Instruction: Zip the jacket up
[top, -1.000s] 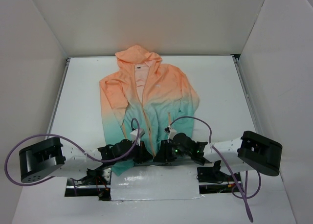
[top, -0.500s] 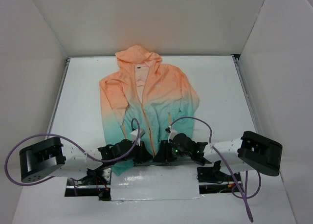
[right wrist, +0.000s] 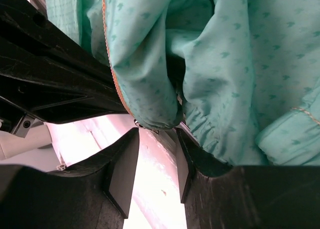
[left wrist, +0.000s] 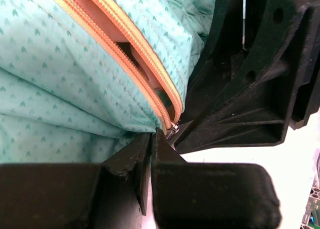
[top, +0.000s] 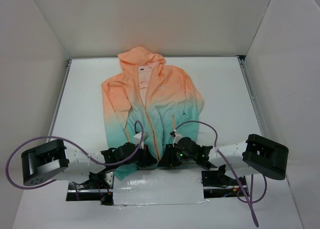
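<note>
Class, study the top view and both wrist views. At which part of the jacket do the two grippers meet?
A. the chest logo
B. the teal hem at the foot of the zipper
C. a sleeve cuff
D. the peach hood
B: the left gripper and right gripper both sit at the teal hem of the jacket, by the bottom end of the orange zipper.

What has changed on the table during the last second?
Very little. The right gripper slid slightly toward the near edge, at the hem of the jacket. The left gripper hardly moved. No grasp or release is visible, and the jacket lies as before.
</note>
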`<state>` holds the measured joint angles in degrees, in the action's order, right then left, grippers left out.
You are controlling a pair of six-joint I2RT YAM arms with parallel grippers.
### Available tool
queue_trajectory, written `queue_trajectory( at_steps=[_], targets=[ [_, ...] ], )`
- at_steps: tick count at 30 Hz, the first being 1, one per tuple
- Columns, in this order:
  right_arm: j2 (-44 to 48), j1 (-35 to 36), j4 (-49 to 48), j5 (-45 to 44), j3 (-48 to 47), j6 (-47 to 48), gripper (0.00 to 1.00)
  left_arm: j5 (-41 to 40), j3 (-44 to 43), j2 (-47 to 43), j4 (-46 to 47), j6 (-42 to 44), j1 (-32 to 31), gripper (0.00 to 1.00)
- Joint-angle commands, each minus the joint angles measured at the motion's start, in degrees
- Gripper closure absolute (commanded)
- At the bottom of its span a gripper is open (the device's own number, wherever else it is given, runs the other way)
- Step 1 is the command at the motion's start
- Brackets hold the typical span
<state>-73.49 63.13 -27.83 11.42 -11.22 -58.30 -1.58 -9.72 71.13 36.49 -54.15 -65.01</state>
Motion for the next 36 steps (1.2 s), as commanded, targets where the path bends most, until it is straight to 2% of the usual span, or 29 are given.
queue_trajectory(
  at_steps=[1, 6, 16, 20, 21, 26, 27, 30, 36],
  targets=[
    [0.2, 0.3, -1.9, 0.4, -0.4, -0.7, 0.58, 1.1, -0.7, 0.1, 3.8, -0.3, 0.0, 1.0],
    [-0.5, 0.3, -4.1, 1.1, 0.2, -1.0, 0.6, 2.2, -0.7, 0.9, 5.4, -0.9, 0.0, 1.0],
    [0.9, 0.2, -4.2, 0.7, 0.9, -1.3, 0.75, 3.3, -2.2, 3.4, 6.0, -0.7, -0.1, 1.0],
    [0.6, 0.3, -3.1, 0.8, 0.5, -1.2, 0.77, 3.2, -2.4, 3.3, 5.8, -0.6, 0.0, 1.0],
    [0.5, 0.2, -2.8, 1.1, 0.3, -1.1, 0.76, 3.2, -2.4, 3.1, 5.7, -0.6, 0.0, 1.0],
    [1.1, 0.3, -1.7, 1.2, 0.4, -1.6, 0.62, 2.7, -2.1, 2.7, 6.1, -1.0, 0.0, 1.0],
    [2.2, 0.3, -1.3, 0.9, 1.0, -1.8, 0.55, 2.7, -1.9, 2.6, 6.4, -1.0, 0.0, 1.0],
    [5.8, 0.3, -0.3, -0.8, 2.9, -2.9, 0.5, 2.6, -1.8, 2.7, 6.8, -1.1, 0.0, 1.0],
    [7.6, 0.3, 1.8, -1.8, 3.5, -4.4, 0.55, 2.9, -1.5, 3.2, 8.2, -1.6, 0.0, 1.0]
  ],
)
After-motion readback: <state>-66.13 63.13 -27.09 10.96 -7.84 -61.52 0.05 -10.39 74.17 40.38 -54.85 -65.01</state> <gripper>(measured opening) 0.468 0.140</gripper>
